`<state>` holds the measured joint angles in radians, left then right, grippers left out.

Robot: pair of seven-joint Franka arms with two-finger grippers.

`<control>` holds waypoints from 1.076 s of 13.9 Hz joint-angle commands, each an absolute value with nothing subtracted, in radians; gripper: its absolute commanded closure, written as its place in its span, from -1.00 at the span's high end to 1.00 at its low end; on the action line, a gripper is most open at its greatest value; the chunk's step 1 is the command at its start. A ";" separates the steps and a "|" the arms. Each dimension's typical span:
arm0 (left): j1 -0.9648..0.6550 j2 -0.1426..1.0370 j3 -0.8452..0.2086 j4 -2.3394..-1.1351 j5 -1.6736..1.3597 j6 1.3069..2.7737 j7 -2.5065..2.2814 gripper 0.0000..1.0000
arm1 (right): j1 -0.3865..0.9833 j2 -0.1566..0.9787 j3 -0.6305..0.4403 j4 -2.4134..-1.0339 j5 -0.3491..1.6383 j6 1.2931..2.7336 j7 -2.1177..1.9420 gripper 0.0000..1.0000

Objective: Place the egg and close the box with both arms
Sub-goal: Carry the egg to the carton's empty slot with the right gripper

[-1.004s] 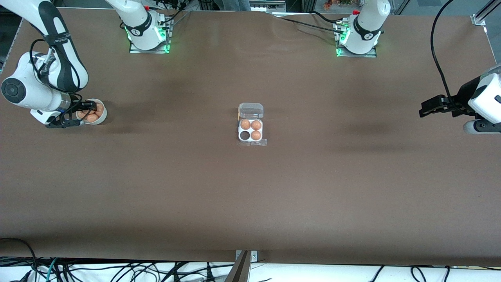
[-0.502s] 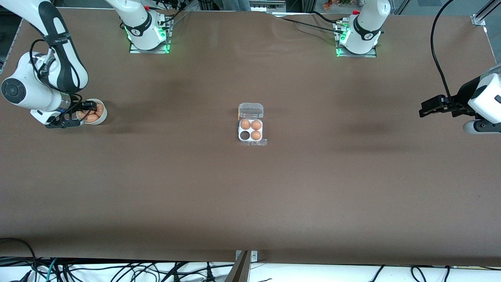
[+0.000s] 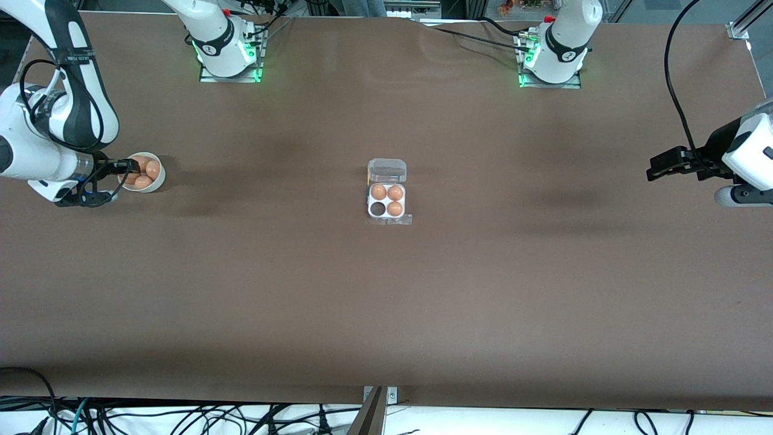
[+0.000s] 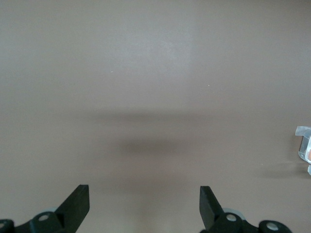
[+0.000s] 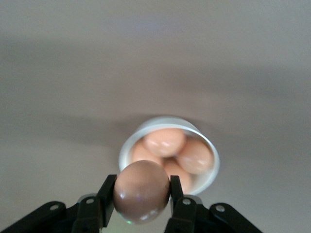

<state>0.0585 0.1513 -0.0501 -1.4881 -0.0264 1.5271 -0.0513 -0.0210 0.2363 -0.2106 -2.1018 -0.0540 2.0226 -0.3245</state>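
We see the right gripper (image 3: pixel 128 165) clenched on the egg (image 5: pixel 141 191), raised over the rim of the white bowl (image 3: pixel 153 185) at the right arm's end of the counter (image 3: pixel 386 302); several more eggs (image 5: pixel 165 141) lie in that bowl; the box (image 3: pixel 387 199) sits well apart from the bowl, mid-counter, its clear lid (image 3: pixel 387 170) thrown open; three of its cells hold eggs, and the empty cell (image 3: pixel 378 209) is the nearer one on the bowl's side; the left gripper (image 3: pixel 655 168) waits released over bare counter, far from the bowl, at the left arm's end.
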 commanded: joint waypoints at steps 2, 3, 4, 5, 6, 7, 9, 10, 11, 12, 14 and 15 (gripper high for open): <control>0.058 0.156 -0.052 -1.463 -0.002 1.506 -0.031 1.00 | 0.018 0.273 -0.085 -1.985 0.001 1.965 -0.203 -0.24; 0.060 0.156 -0.052 -1.463 0.000 1.506 -0.031 1.00 | 0.037 0.288 -0.054 -1.950 0.009 1.965 -0.139 -0.23; 0.060 0.156 -0.052 -1.463 0.000 1.506 -0.031 1.00 | 0.066 0.308 -0.023 -1.916 0.011 1.965 -0.071 -0.20; 0.060 0.156 -0.052 -1.463 0.000 1.506 -0.031 1.00 | 0.095 0.331 0.006 -1.881 0.011 1.965 0.004 -0.20; 0.060 0.156 -0.052 -1.463 0.000 1.506 -0.031 1.00 | 0.132 0.362 0.038 -1.831 0.011 1.965 0.105 -0.20; 0.060 0.156 -0.052 -1.463 0.000 1.506 -0.031 1.00 | 0.168 0.397 0.057 -1.780 0.011 1.965 0.200 -0.20; 0.061 0.156 -0.052 -1.463 0.000 1.506 -0.031 1.00 | 0.250 0.471 0.083 -1.685 0.011 1.965 0.363 -0.20; 0.061 0.156 -0.052 -1.463 0.000 1.506 -0.031 1.00 | 0.296 0.504 0.083 -1.649 0.014 1.967 0.443 -0.20; 0.063 0.156 -0.052 -1.463 0.000 1.506 -0.029 1.00 | 0.340 0.540 0.083 -1.613 0.027 1.976 0.513 -0.20; 0.063 0.156 -0.052 -1.463 -0.002 1.506 -0.031 1.00 | 0.388 0.581 0.083 -1.568 0.040 1.977 0.575 -0.20; 0.063 0.156 -0.052 -1.463 0.000 1.506 -0.029 1.00 | 0.474 0.658 0.083 -1.465 0.046 1.979 0.678 -0.21; 0.064 0.156 -0.051 -1.463 0.000 1.506 -0.029 1.00 | 0.506 0.693 0.083 -1.424 0.046 1.983 0.719 -0.21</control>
